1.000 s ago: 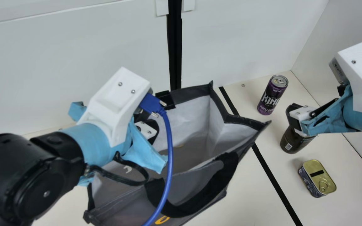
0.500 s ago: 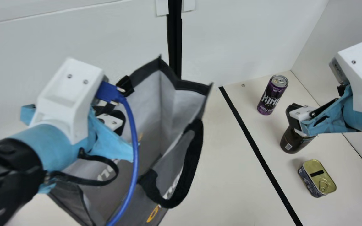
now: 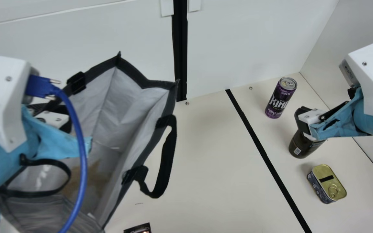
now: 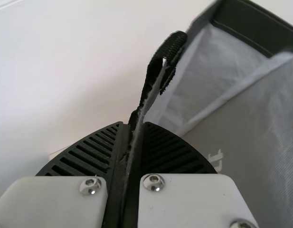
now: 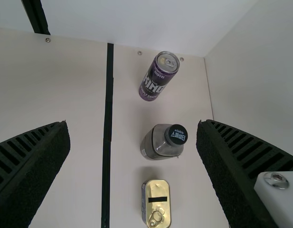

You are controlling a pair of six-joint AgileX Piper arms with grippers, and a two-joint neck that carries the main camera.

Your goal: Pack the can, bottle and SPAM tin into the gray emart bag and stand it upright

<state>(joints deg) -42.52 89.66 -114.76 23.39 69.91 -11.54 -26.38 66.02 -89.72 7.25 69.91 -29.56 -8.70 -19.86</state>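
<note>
Dragged the gray emart bag (image 3: pixel 126 100) farther left in the frame since earlier, pinching the rim with the left gripper (image 3: pixel 55 118). See pale lining within, plus a brownish patch low down — too unclear to name. Find outside it, on the table (image 3: pixel 219 168), can (image 3: pixel 280 98) at upper right, bottle (image 3: pixel 303 147) at right, SPAM tin (image 3: pixel 326 183) at lower right. Hold the right gripper (image 3: pixel 305 121) spread wide, hiding the bottle's top in the main view. Notice a dark packet (image 3: pixel 138 228) at the bottom edge, black strip (image 3: pixel 257 139) across cream, white wall (image 3: pixel 76 42) behind
</note>
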